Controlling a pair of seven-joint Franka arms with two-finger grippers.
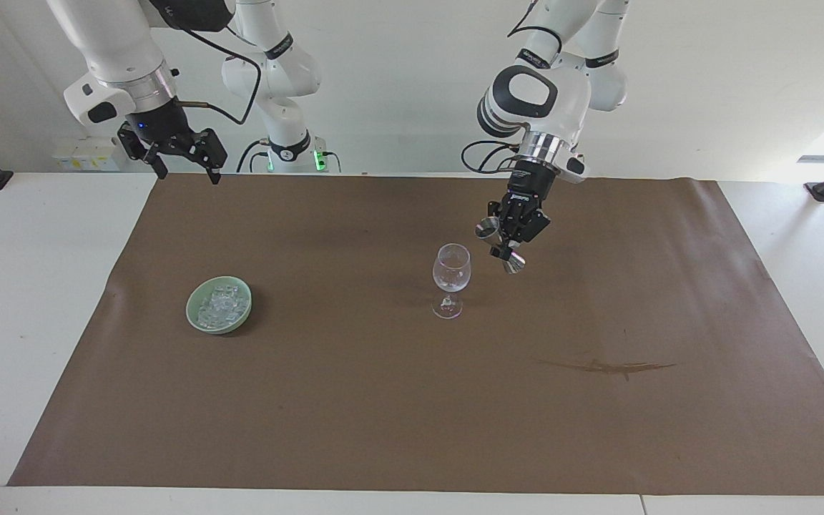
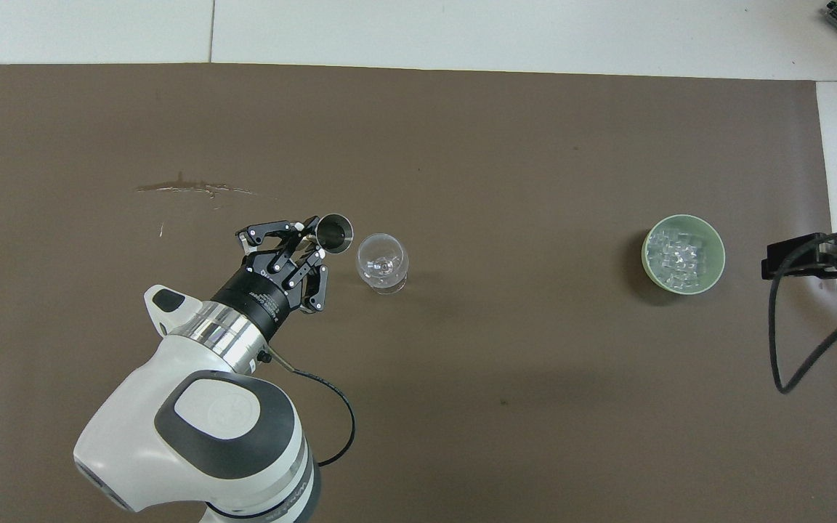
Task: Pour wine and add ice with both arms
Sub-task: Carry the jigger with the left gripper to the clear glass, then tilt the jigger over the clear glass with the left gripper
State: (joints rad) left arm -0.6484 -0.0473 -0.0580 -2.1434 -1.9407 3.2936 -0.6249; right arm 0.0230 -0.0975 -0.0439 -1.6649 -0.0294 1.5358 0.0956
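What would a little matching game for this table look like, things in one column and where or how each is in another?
Things:
1. ice
2. wine glass
3. metal measuring cup
4. right gripper

Places or states:
a. gripped in the left gripper, tilted beside the glass
b. open, waiting at the mat's edge
c. heaped in the green bowl
d. standing upright mid-mat

Pairs: 1-c, 2-d, 3-a, 4-b
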